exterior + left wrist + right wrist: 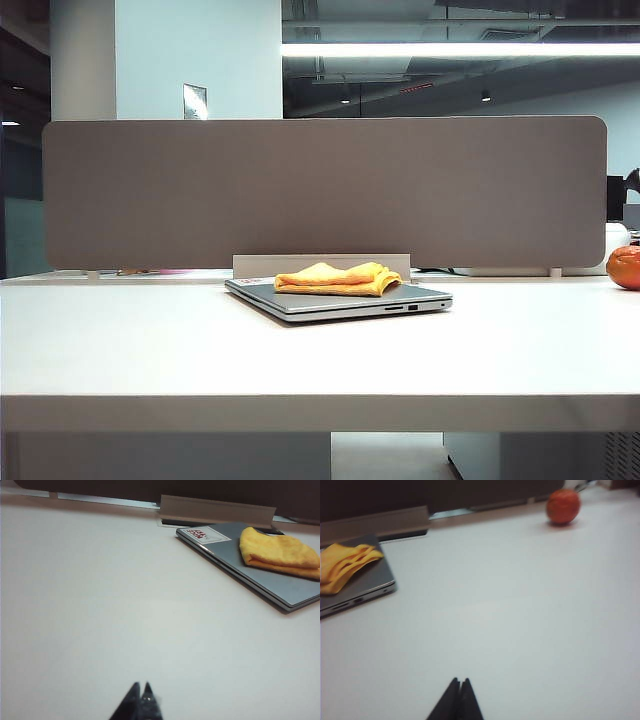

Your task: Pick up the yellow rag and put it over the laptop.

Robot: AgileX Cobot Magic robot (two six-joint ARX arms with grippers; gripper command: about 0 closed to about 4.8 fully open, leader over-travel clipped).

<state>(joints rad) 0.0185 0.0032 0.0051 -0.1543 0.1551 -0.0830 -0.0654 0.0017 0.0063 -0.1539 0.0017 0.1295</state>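
Observation:
The yellow rag (pixel 337 278) lies folded and rumpled on the lid of the closed silver-grey laptop (pixel 340 301), which sits mid-table near the divider. The left wrist view shows the rag (pixel 277 552) on the laptop (pixel 250 570), whose far left corner bears a white sticker. In the right wrist view the rag (pixel 345 565) rests on the laptop (pixel 367 582). My left gripper (pixel 141 685) is shut and empty, over bare table well short of the laptop. My right gripper (pixel 460 680) is shut and empty too, far from the laptop. Neither gripper appears in the exterior view.
A round orange object (pixel 625 267) sits at the table's far right, also in the right wrist view (pixel 563 506). A grey divider panel (pixel 320 190) runs along the back of the white table (pixel 300 350), with a low grey strip (pixel 215 510) behind the laptop.

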